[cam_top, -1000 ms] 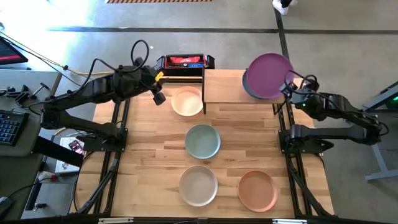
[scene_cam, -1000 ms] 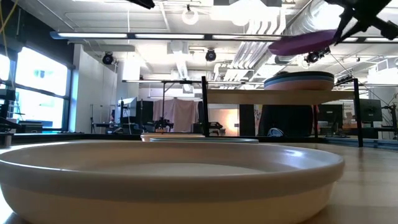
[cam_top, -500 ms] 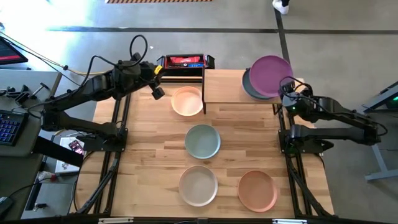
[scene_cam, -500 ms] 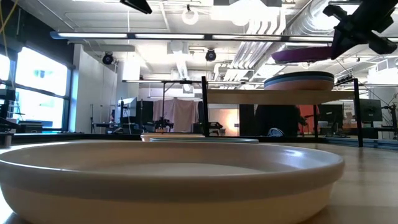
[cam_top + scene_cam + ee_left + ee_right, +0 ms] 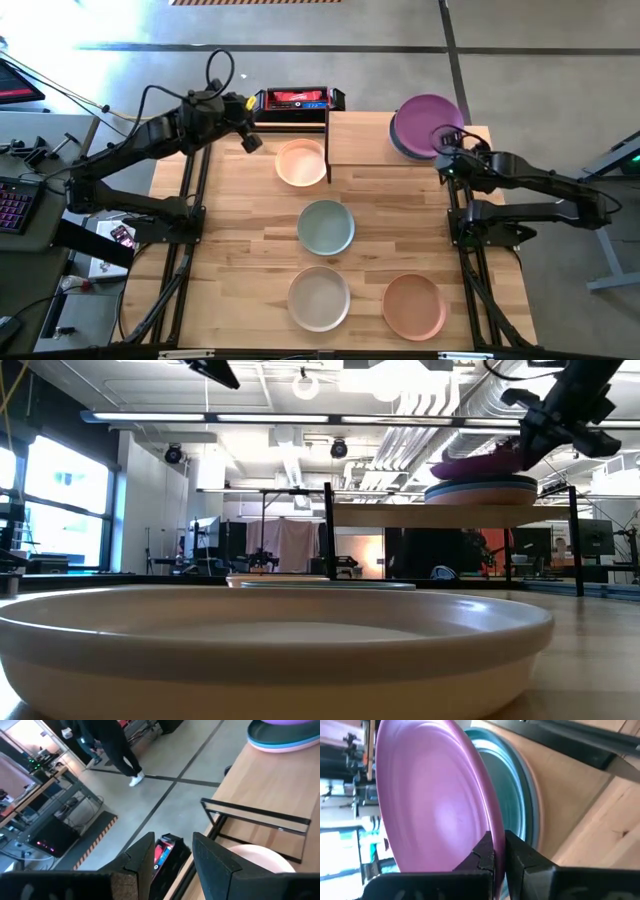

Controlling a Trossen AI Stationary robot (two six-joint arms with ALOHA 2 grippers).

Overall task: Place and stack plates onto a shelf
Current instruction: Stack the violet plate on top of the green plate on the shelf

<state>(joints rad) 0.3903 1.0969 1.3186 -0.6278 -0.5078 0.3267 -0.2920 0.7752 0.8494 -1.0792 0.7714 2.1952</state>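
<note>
Plate held over the stack

Right gripper has its jaws pinched on the rim of the purple plate, which reaches away from the fingertips and sits tilted over the stack on the shelf. The near edge, between the jaws, is raised; whether the far edge touches the stack I cannot tell. Below the purple plate the stack shows teal and pink rims.

Left gripper hovers with jaws spread and nothing between them, just beside the peach plate, with a red-and-black box near it. Pale teal plate, off-white plate and orange plate lie on the table, well apart from both grippers.
</note>
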